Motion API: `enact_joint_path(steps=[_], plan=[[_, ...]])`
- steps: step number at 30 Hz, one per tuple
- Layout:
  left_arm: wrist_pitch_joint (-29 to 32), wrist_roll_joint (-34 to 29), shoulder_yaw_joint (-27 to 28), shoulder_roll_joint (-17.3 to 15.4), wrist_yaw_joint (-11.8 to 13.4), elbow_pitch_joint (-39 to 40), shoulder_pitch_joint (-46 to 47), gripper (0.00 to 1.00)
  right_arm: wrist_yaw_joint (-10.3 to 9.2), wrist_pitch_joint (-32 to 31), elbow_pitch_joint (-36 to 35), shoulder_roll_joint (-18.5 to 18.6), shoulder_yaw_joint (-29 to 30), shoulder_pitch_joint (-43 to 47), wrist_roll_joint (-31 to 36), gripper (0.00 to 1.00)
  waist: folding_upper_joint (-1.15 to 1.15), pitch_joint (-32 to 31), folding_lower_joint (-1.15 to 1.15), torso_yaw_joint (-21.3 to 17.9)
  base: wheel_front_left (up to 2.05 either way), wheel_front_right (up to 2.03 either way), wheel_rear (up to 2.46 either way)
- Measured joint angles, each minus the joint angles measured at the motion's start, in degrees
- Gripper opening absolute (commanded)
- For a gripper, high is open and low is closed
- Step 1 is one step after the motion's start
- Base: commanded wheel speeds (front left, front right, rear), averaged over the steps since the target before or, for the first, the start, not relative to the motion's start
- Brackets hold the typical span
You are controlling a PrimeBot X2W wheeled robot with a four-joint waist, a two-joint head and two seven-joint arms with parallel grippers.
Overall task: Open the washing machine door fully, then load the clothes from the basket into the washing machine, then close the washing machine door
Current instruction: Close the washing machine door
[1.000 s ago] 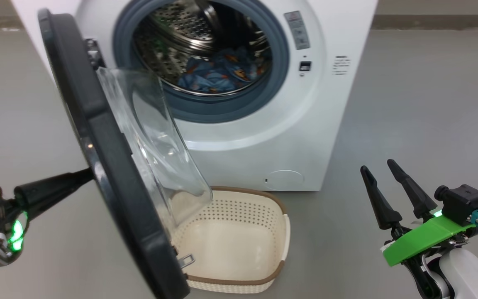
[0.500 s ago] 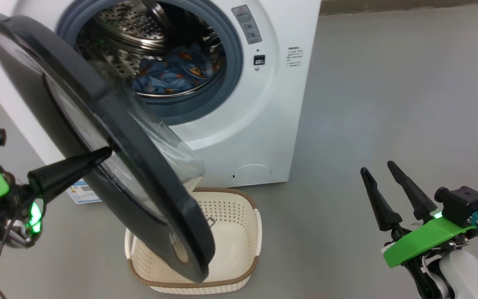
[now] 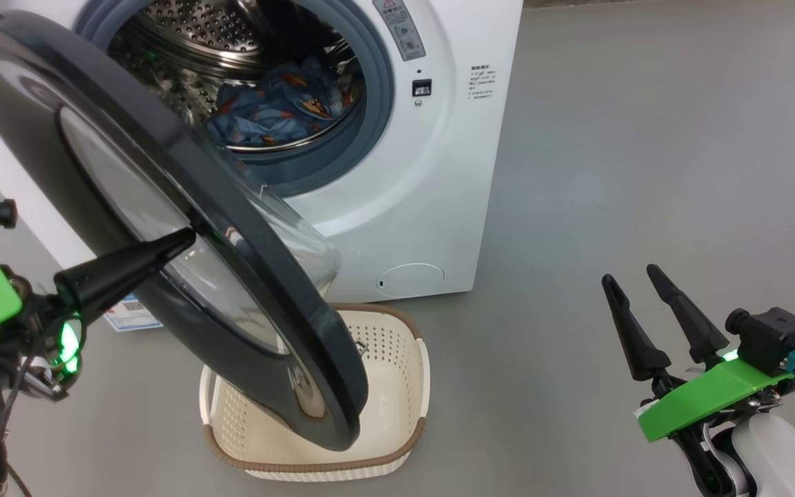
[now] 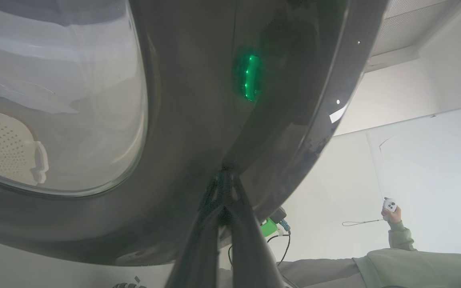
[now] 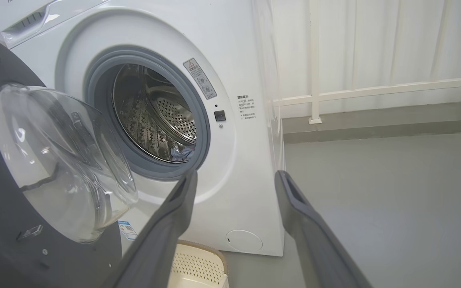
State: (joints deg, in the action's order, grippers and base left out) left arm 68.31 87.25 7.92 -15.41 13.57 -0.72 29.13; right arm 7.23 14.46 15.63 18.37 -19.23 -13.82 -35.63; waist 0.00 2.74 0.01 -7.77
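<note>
The white washing machine (image 3: 439,172) stands at the top of the head view, its steel drum holding the blue bear-print clothes (image 3: 280,103). The washing machine door (image 3: 266,290) hangs half swung, its black outer face toward me, over the cream basket (image 3: 397,386), whose visible part holds nothing. My left gripper (image 3: 183,240) is shut, its tips touching the door's outer face; the left wrist view has them (image 4: 224,174) against the black rim (image 4: 198,100). My right gripper (image 3: 631,275) is open at the lower right, holding nothing. Its wrist view shows the door (image 5: 54,160) and clothes (image 5: 182,153).
Grey floor (image 3: 646,138) spreads to the right of the machine. A white railing (image 5: 374,88) and curtain stand behind it. In the left wrist view a person's sleeve (image 4: 414,260) and a hand holding a small remote (image 4: 390,206) show beyond the door.
The door has swung toward the machine's opening with my shut left gripper on its outer face. The head camera has turned, shifting the picture. The right gripper has moved a little with that turn.
</note>
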Motion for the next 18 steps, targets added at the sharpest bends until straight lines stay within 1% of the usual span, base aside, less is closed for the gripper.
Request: enact_joint_path(steps=[9,14,18], plan=[[0.00,0.00,0.33,-0.04,-0.52,0.66,0.14,0.00,0.00,0.00,-0.09,-0.32,0.75,0.02,0.38,1.00,0.00,-0.18,0.00,1.33,0.00,0.00,0.00],[0.02,-0.11,1.81,-1.83,-0.54,1.68,-0.10,0.00,0.00,0.00,-0.10,-0.14,1.27,0.61,0.38,1.00,0.00,-0.72,0.00,2.21,0.00,0.00,0.00],[-1.00,-1.22,2.83,-2.79,-2.31,2.60,-0.57,0.00,0.00,0.00,-0.11,-0.14,1.37,0.79,0.38,1.00,0.00,-1.11,0.00,3.01,0.00,0.00,0.00]])
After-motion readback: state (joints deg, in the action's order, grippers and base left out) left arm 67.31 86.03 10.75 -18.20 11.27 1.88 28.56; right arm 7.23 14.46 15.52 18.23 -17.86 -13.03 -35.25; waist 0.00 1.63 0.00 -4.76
